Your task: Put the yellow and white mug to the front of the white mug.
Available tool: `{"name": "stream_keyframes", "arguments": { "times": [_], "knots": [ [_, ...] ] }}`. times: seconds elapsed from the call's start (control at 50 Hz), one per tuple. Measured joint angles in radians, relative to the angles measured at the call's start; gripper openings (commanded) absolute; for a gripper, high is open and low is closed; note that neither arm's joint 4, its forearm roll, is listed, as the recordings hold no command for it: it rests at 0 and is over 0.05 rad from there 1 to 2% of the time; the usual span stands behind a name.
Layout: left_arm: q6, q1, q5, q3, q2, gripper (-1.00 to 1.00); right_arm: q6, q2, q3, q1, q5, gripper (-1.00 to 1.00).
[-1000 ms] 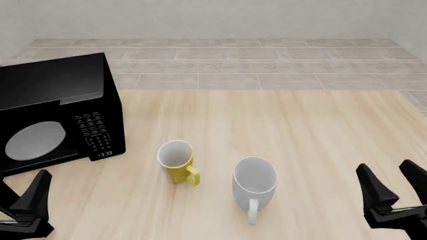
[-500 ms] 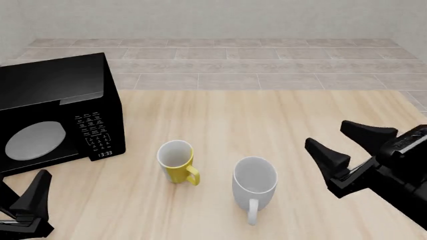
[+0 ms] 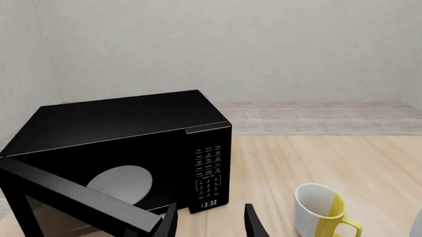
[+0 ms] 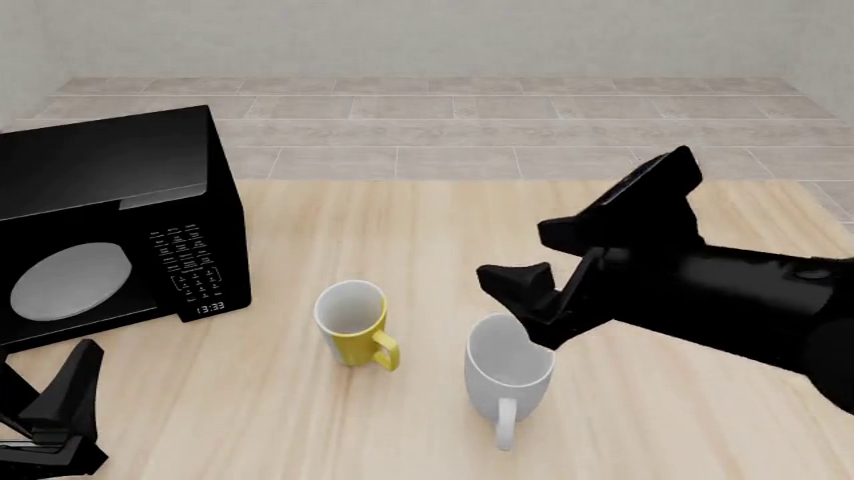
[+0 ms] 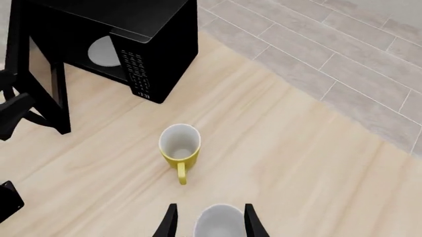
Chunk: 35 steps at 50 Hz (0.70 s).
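The right gripper (image 4: 530, 255) hung above the table (image 4: 441, 215) with its jaws spread wide and nothing between them, its two dark fingers pointing left and a little downward. It sat just above and beyond the far rim of the white mug (image 4: 509, 372); in the right wrist view that mug's rim (image 5: 220, 221) showed between the two fingers (image 5: 169, 223), lower down and not touched. The arm behind it stretched away to the right edge of the front view.

The left gripper (image 4: 60, 410) stayed low at the near left corner, jaws apart (only the finger tips (image 3: 169, 221) showed in its own wrist camera) and holding nothing.

The yellow and white mug (image 4: 354, 323) stood upright on the table, just to the left of the white mug and slightly farther away, the two apart. Its handle pointed toward the near right. The white mug was upright as well, handle toward the near side.

A black microwave (image 4: 114, 225) stood at the left of the table with its door (image 3: 76, 200) swung open toward the near side, a round plate (image 4: 71, 282) visible inside, and its keypad facing the near side. Beyond the table lay a tiled floor (image 4: 467, 125).
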Motion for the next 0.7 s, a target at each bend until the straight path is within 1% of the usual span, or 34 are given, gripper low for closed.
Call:
{"name": "stream_keyframes", "arguments": {
  "times": [0.22, 0.36, 0.58, 0.7],
  "knots": [
    [0.0, 0.0, 0.0, 0.0, 0.0, 1.0, 0.019, 0.18, -0.158, 0.022, 0.122, 1.0],
    [0.0, 0.0, 0.0, 0.0, 0.0, 1.0, 0.014, 0.282, -0.234, 0.026, 0.181, 1.0],
    [0.0, 0.0, 0.0, 0.0, 0.0, 1.0, 0.059, 0.39, -0.286, 0.089, 0.217, 1.0],
    [0.0, 0.0, 0.0, 0.0, 0.0, 1.0, 0.068, 0.439, -0.312, 0.108, 0.225, 1.0]
  ]
}}
